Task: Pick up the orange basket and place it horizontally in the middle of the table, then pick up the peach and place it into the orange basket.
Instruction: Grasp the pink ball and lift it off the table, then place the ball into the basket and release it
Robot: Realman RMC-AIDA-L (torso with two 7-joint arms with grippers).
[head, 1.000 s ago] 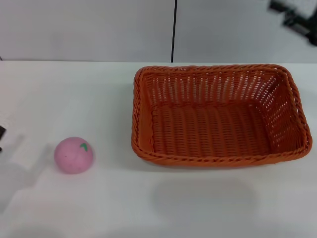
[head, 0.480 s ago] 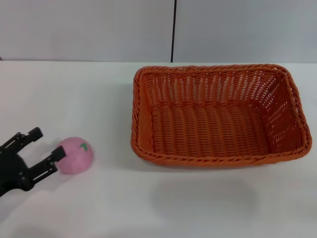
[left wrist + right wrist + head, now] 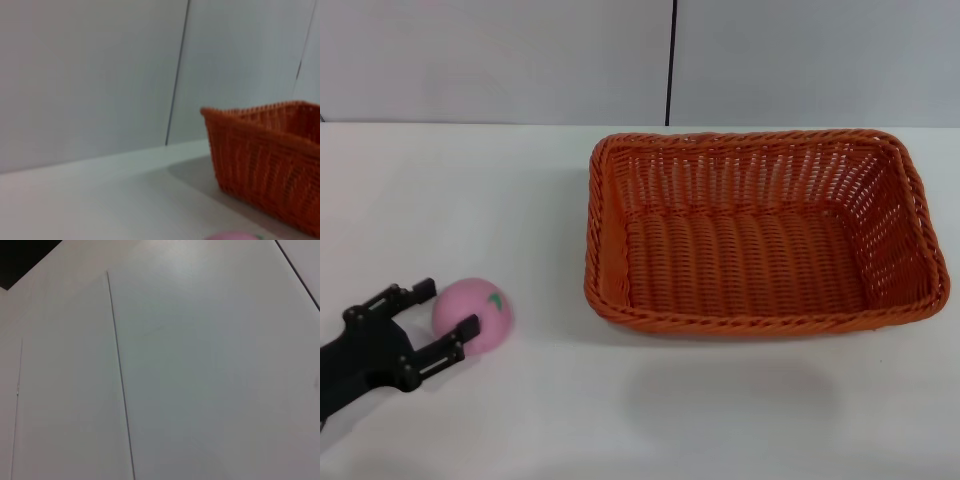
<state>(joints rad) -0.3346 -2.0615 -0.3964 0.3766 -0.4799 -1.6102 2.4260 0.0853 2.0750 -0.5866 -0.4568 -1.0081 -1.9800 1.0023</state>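
The orange basket (image 3: pixel 760 235) lies lengthwise across the white table (image 3: pixel 470 190), right of centre, with nothing in it; its corner also fills the side of the left wrist view (image 3: pixel 270 160). The pink peach (image 3: pixel 475 312) rests on the table at the near left, and only its top edge (image 3: pixel 232 236) shows in the left wrist view. My left gripper (image 3: pixel 445 308) is open, its two black fingers reaching around the peach from the near-left side. The right gripper is out of view.
A white panelled wall (image 3: pixel 520 60) with a dark vertical seam (image 3: pixel 671 60) runs behind the table's far edge. The right wrist view shows only wall panels (image 3: pixel 200 370).
The left gripper came in from the near left edge and slid forward until its open fingers straddle the peach, which shifted slightly right. The right arm left the top right corner.
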